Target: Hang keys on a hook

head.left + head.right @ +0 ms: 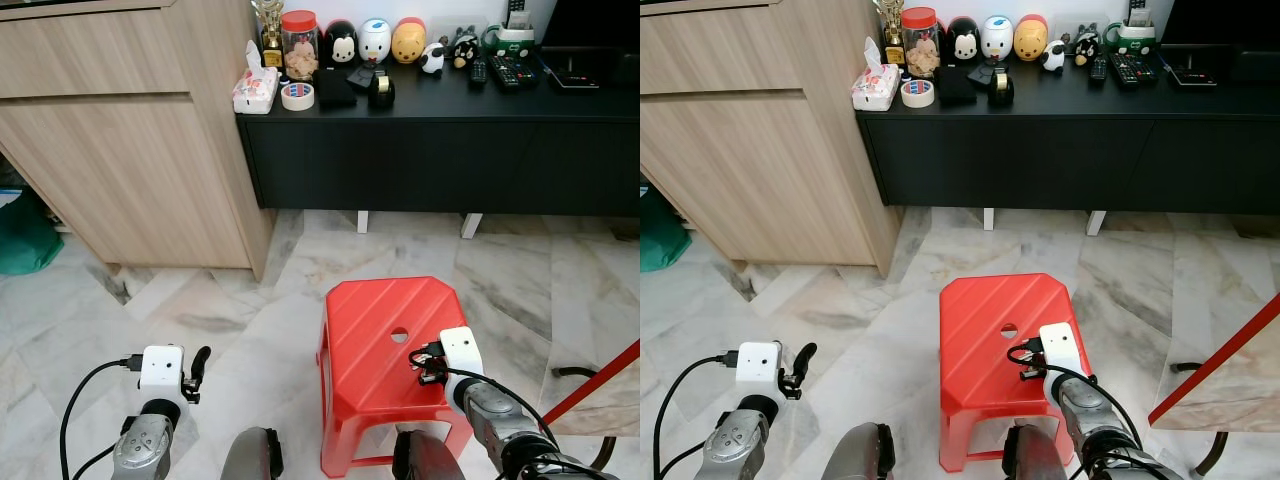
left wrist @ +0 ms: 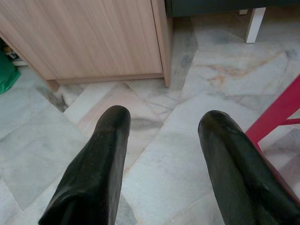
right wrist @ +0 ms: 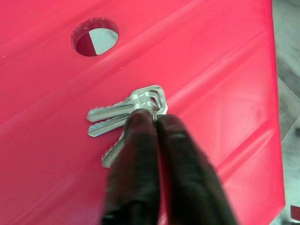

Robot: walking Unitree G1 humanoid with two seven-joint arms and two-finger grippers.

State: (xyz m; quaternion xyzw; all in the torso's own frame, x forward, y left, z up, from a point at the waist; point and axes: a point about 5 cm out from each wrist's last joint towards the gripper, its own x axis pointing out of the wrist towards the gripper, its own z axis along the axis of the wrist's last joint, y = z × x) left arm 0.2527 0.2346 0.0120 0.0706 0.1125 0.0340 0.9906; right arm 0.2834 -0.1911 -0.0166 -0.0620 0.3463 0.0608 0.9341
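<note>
Marble floor fills the lower frame, with a red stool at lower centre. On the stool's seat, just below its round hole, lie the keys, a small metal bunch fanned flat. The right hand has its two fingers pressed together at the ring end of the bunch, apparently pinching it. Light, stiff and slick, the keys should lift easily but may swing or slip; the ring looks the surest hold. At lower left the left hand hangs spread wide, holding nothing. Beyond, a wooden cabinet stands upper left beside a black counter crowded with trinkets.
</note>
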